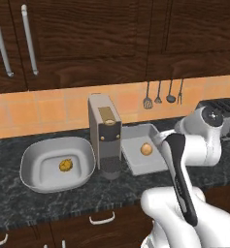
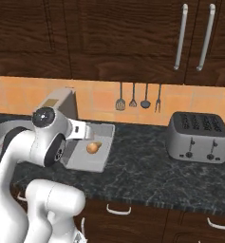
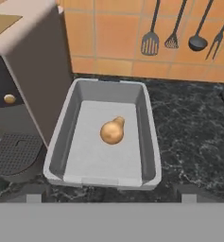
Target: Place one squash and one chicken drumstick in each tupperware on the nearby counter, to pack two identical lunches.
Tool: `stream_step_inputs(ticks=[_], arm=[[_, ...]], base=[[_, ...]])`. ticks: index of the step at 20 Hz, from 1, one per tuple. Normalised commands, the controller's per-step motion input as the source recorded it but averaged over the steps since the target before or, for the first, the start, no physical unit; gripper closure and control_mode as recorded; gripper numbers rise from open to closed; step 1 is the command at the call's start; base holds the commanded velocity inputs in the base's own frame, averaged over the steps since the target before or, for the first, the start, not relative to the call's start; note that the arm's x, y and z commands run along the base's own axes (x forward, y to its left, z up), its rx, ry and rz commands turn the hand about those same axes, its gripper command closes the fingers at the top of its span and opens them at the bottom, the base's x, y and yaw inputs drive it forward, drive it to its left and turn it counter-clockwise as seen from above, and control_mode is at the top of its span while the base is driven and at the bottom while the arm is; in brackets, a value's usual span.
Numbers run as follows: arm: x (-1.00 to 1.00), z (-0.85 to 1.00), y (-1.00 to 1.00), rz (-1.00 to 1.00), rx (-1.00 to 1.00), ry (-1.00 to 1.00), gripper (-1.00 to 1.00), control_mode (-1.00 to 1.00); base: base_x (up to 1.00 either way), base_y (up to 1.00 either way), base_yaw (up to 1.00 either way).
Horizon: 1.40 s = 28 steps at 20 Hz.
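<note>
Item 1, round white tupperware [image 1: 34,177]: sits on the bench [image 1: 19,203] left of the coffee machine [image 1: 106,135]. Holds one knobbly yellow-green squash [image 1: 65,165] near its middle. No drumstick seen in it.

Item 2, grey rectangular tupperware [image 3: 149,142]: sits on the bench just right of the coffee machine, its left wall close beside the machine's body. Holds one tan squash [image 3: 112,131] lying loose on the floor of the tray, clear of all four walls. No drumstick in it either.

Item 3, chicken drumsticks: none to be found on this stretch of bench.

Progress, as a judgement: the squash half looks done, one per container; both drumsticks are left to fetch and place.

Item 4, tool: poised above the near rim of the grey tray, looking down into it. Its jaws stand wide apart and carry nothing.

Clearances: the grey tray is open from above and on its right, where bare marbled bench runs to the toaster [image 2: 198,137]. The coffee machine hems in the left side, standing tall above the tray's wall, so a low sideways approach from that side is tight. Hanging utensils [image 3: 177,30] on the tiled wall sit behind and above the tray, well apart from it. The round tub has open bench around it except at its right, where it nears the machine's base.
</note>
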Motion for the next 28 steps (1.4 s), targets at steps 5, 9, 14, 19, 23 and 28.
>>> stream_step_inputs(ticks=[5, 9, 14, 19, 23, 28], arm=[[0.00, 0.00, 0.00, 0.00, 0.00, 0.00, -1.00, 1.00], [0.00, 0.00, 0.00, 0.00, 0.00, 0.00, -1.00, 1.00], [0.00, 0.00, 0.00, 0.00, 0.00, 0.00, -1.00, 1.00], [0.00, 0.00, 0.00, 0.00, 0.00, 0.00, -1.00, 1.00], [0.00, 0.00, 0.00, 0.00, 0.00, 0.00, -1.00, 1.00], [0.00, 0.00, 0.00, 0.00, 0.00, 0.00, -1.00, 1.00]], base=[[-1.00, -0.29, -0.10], [-1.00, -0.97, -0.22], [-0.43, -1.00, -0.15], [-0.42, -1.00, -0.11], [0.06, -1.00, -0.08], [0.22, -1.00, -0.03]])
